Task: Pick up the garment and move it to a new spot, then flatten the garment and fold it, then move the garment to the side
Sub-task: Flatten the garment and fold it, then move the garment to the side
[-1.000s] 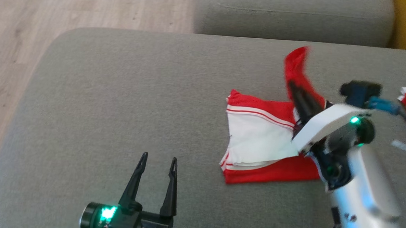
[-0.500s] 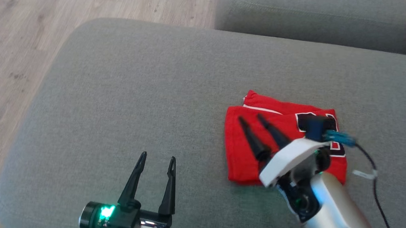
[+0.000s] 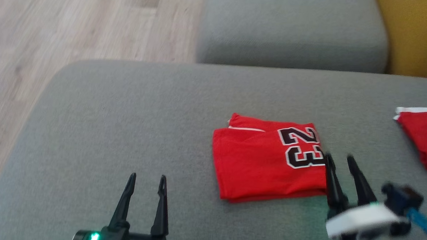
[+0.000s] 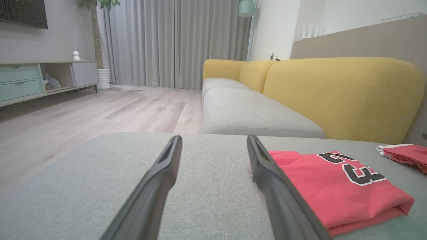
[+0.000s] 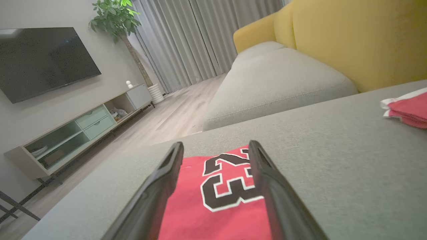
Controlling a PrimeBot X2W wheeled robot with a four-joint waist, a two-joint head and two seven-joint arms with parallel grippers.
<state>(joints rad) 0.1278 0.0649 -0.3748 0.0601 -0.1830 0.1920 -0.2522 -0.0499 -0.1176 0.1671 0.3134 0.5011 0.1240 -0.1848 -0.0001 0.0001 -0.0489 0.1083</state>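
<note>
One garment: red jersey [image 3: 269, 158], folded into a flat rectangle, black "23" print [image 3: 300, 147] facing up. It lies on the grey seat [image 3: 127, 112], right of the seat's middle.
One spare cloth: second red piece with white trim [image 3: 421, 140], at the seat's right edge. Not the target, as I read it.
Two pincers: both stand apart, nothing clamped in either.
Left pincer [image 3: 148, 175]: over the seat's near-left part, fingers wide, only bare seat between them.
Right pincer [image 3: 338, 156]: over the seat's near-right part, fingers spread, tips at the jersey's near-right corner. Can't tell if they touch the cloth.
Two seat cushions: the grey seat plus one more grey cushion [image 3: 293, 29] beyond its far edge, yellow backrest [image 3: 415, 35] at far right.
Weight: light, I'd say. Thin sports fabric, no load worth worrying about.
Stiffness: none. Soft and limp, so it will sag and unfold if lifted by one layer.
Surface: probably slick knit. Layers could slide over each other, and the stack could skate on the seat.
Fragility: none. The only damage to expect is a ruined fold.
Grip point: pinch through every layer at the thick folded edge on the side nearest the seat's front, ideally one pincer per corner.
Avoid: top layer alone, or the loose white-trimmed edge toward the seat's back.
Stage: fold looks done. The shift to the side is what's left.
</note>
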